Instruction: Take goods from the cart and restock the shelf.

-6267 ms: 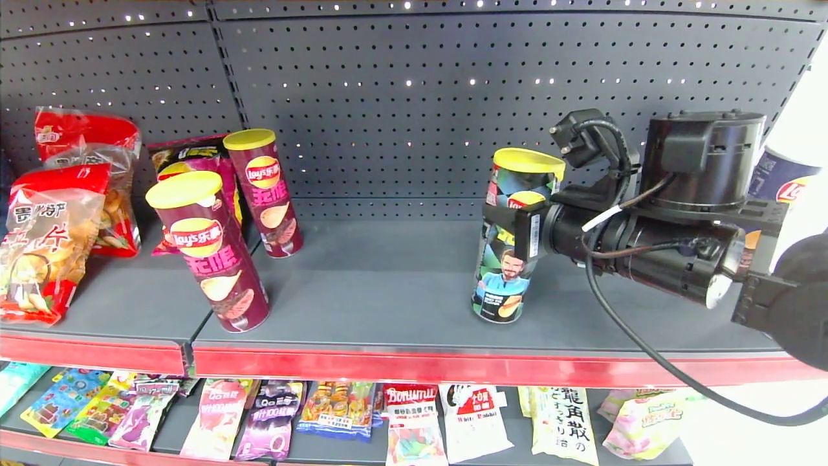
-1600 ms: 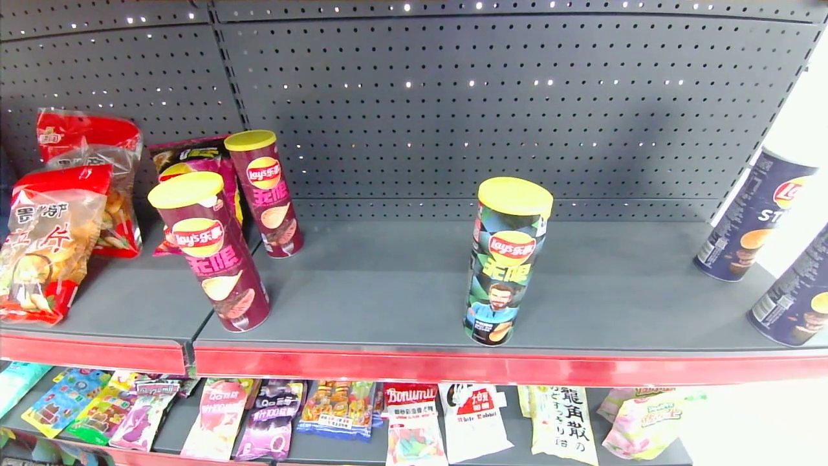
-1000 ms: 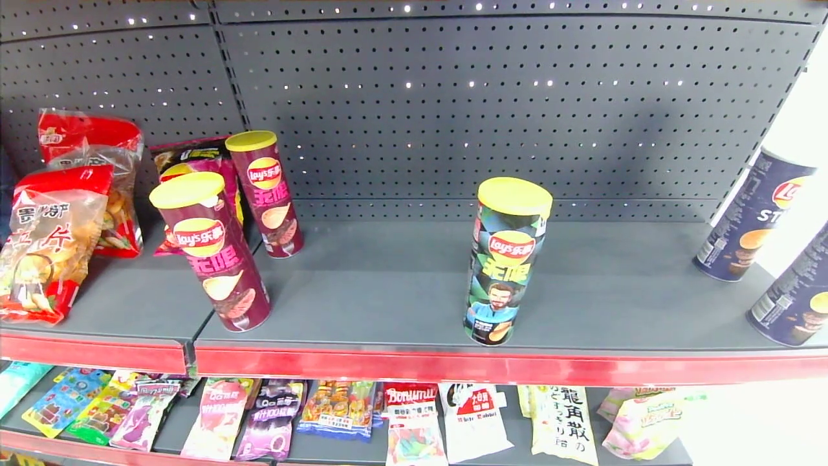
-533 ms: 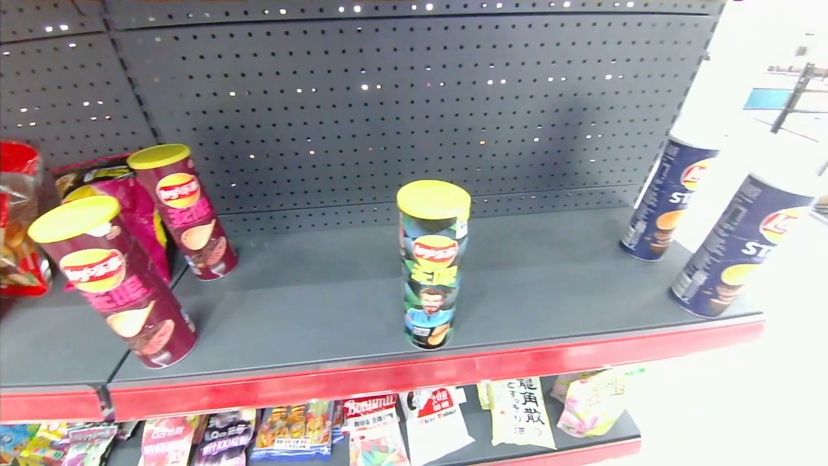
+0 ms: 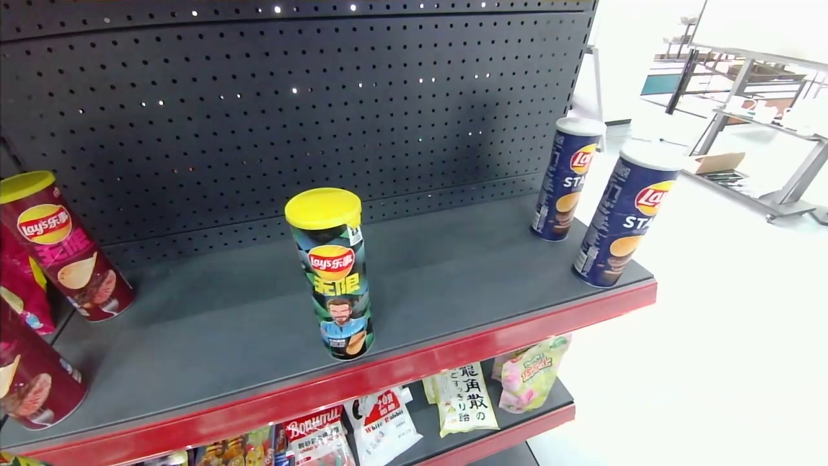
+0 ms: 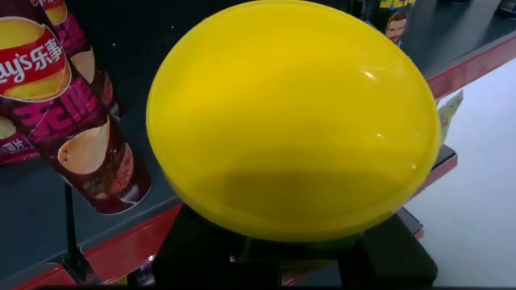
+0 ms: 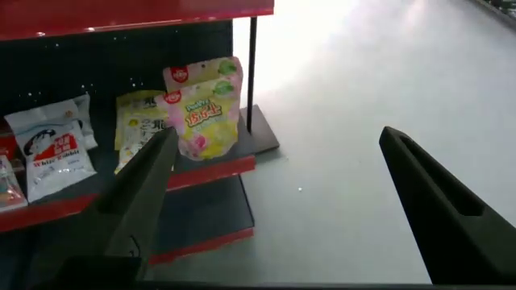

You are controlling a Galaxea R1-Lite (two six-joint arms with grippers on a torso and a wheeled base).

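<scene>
Dark pegboard [image 5: 323,97] is seen behind the grey, red-edged shelf [image 5: 453,259]. A green can [image 5: 333,275] with a yellow lid is stood upright mid-shelf near the front edge, with blue cans [image 5: 568,180] at the right end and maroon cans [image 5: 65,249] at the left. A yellow-lidded can [image 6: 294,117] is clamped in the left pincer [image 6: 282,258] before the shelf front. The right pincer [image 7: 276,137] is spread, empty, near snack bags [image 7: 201,109] lower down.

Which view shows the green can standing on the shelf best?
The head view: the green can stands there whole, near the shelf's front edge. The left wrist view catches a sliver of that can past the held can's lid. The right wrist view faces the lower bags.
</scene>
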